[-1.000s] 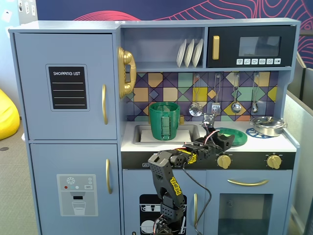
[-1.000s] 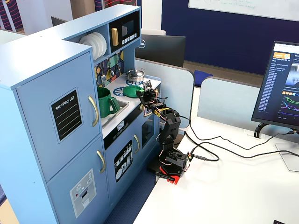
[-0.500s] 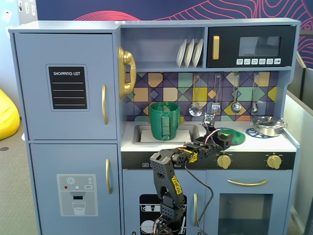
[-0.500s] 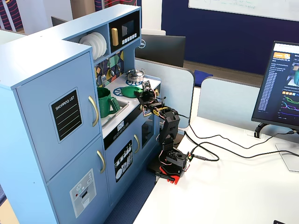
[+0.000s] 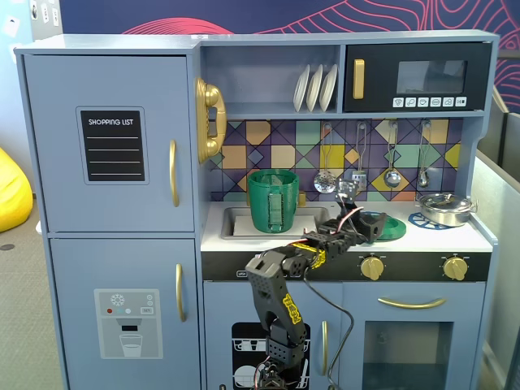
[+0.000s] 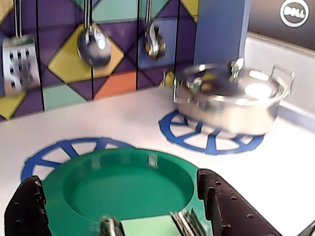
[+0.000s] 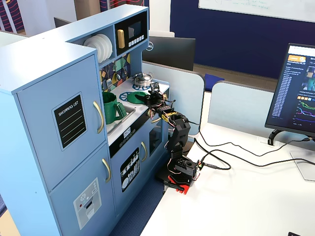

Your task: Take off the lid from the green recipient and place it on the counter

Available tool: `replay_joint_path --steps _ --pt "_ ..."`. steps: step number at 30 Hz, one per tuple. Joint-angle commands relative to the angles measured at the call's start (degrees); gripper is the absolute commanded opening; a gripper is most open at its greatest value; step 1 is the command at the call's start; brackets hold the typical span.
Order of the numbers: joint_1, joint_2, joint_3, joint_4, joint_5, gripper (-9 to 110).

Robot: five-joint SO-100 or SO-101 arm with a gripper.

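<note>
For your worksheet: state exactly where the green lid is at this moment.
In the wrist view the lid lies on the white counter, over a blue burner ring, between the open gripper fingers, with the silver pan behind to its right.

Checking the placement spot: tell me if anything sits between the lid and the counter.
Nothing visible does. The lid sits between the open gripper fingers, low over the counter on a blue burner ring; the silver pan stands apart on the next ring.

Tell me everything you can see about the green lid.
The lid is a flat round disc of green plastic with a raised rim and a block handle at its near edge. It is off the recipient and over a blue burner ring on the counter, left of the pan. The end effector straddles its handle; contact is unclear.
</note>
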Motion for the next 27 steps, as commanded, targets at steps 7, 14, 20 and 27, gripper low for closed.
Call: replay_joint_path --steps 7,14,20,27 --pt "-5.54 25.14 -5.27 31.46 -0.53 25" --pt "-15.38 43.33 -3.43 70.40 2.02 18" --pt "-19.07 52.38 7.03 82.97 1.76 18" --pt "-28.83 63.63 26.37 82.88 -0.79 15"
